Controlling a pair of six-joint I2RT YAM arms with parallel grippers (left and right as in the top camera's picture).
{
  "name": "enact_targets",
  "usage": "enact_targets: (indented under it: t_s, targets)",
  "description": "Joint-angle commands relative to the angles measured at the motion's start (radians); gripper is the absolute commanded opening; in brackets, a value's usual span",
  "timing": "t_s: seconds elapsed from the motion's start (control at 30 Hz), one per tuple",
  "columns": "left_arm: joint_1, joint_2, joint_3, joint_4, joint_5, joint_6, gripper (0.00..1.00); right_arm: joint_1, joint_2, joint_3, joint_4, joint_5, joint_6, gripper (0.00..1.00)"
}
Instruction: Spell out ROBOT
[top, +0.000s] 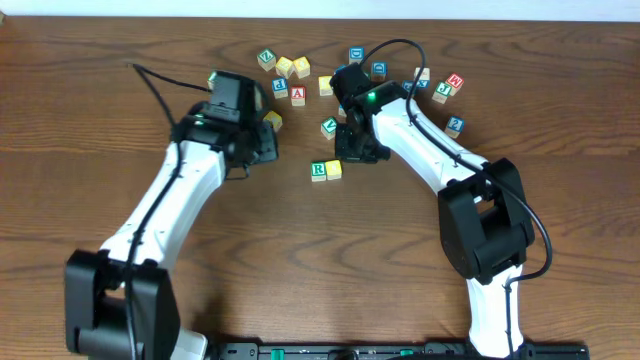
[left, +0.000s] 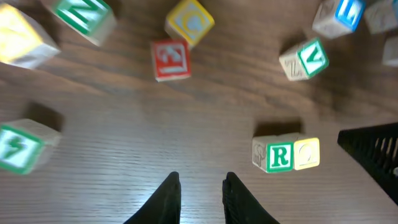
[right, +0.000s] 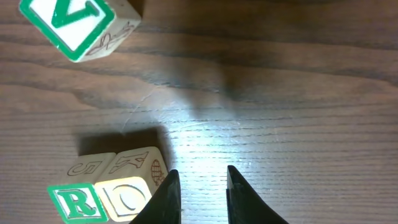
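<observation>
Wood R (top: 318, 170), O (top: 334, 169) set touching; B is next.
Left fingers (left: 168, 200), right fingers (right: 165, 200) parted, empty; fetch B, butt against O.

This is a robotics lab bench. A dark brown wood-grain table (top: 300, 260) carries a white-and-black jointed robot arm on the left (top: 170, 200) and a matching arm on the right (top: 430, 150). Both rise from a black mounting rail (top: 400, 350) at the table's near edge. A thin black cable (top: 400, 41) loops above them. Small wooden alphabet cubes (top: 297, 95) lie scattered on the table, and a plain pale wall (top: 320, 8) runs behind it.
</observation>
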Motion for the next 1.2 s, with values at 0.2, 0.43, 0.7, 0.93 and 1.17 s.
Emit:
enact_targets:
  t_s: [0.2,0.43,0.7,0.93,1.17]
  targets:
    - [-0.054,0.052,0.023,-0.003,-0.013,-0.030,0.23,0.041,-0.031,-0.077,0.046,0.003,-0.017,0.18]
    - [-0.055,0.052,0.023,0.002,-0.014,-0.030,0.23,0.055,-0.031,-0.090,0.067,-0.008,-0.018,0.18]
    - [-0.055,0.052,0.023,0.005,-0.014,-0.030,0.23,0.056,-0.031,-0.090,0.065,-0.011,-0.018,0.18]
    - [-0.055,0.052,0.023,0.005,-0.014,-0.030,0.23,0.056,-0.031,-0.090,0.064,-0.038,-0.017,0.19]
    - [-0.055,0.052,0.023,0.005,-0.014,-0.030,0.23,0.056,-0.031,-0.090,0.060,-0.041,-0.017,0.19]
